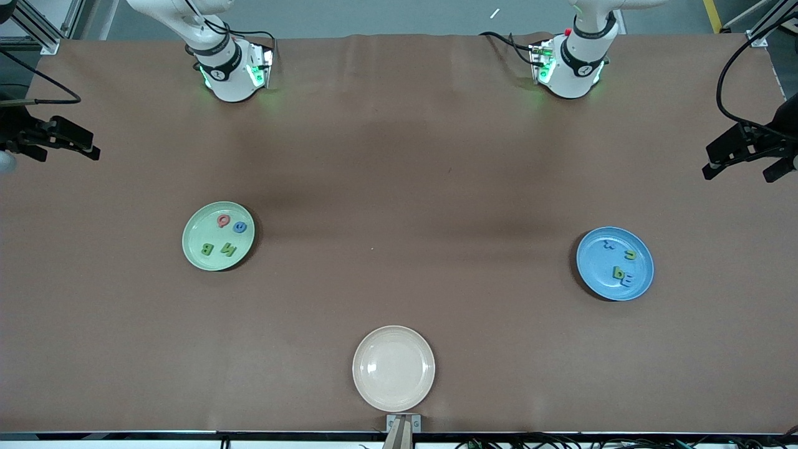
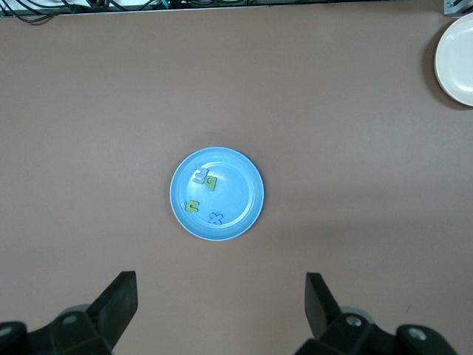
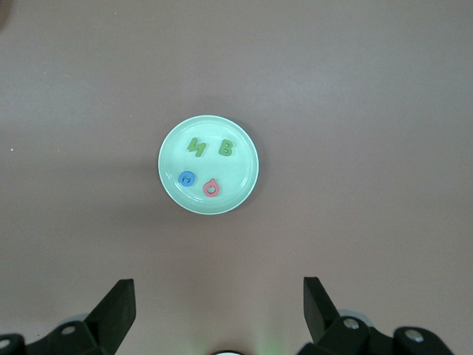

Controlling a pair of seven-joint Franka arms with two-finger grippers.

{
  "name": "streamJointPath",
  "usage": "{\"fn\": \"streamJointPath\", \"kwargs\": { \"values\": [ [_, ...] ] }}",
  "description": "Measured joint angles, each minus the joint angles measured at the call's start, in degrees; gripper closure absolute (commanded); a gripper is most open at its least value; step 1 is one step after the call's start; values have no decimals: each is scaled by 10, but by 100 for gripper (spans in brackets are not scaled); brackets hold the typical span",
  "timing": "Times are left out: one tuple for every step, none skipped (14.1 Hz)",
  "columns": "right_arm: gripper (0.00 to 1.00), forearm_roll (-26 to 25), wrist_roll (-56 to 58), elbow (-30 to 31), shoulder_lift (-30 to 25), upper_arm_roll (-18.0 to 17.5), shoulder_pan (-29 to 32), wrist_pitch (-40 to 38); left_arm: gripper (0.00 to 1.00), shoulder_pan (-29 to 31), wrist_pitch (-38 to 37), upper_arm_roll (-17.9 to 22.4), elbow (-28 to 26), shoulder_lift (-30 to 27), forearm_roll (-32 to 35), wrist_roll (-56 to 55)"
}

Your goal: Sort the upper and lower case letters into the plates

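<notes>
The pale mint green plate lies toward the right arm's end and holds a green N, a green B, a blue round letter and a red one. The blue plate lies toward the left arm's end and holds a pale E, a green q, a green u and a blue x. My left gripper hangs high over bare cloth beside the blue plate, open and empty. My right gripper hangs likewise beside the mint plate, open and empty. Both hands show in the front view.
A cream-beige plate sits empty near the table's front edge, midway between the arms. Black grippers hang at both ends of the table. The two arm bases stand along the edge farthest from the front camera.
</notes>
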State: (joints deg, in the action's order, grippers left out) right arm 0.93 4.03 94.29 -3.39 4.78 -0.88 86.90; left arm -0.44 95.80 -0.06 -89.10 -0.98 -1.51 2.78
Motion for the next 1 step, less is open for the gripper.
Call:
{"fn": "streamJointPath", "kwargs": {
  "values": [
    [0,0,0,0,0,0,0,2,0,0,0,0,0,0,0,0]
  ]
}}
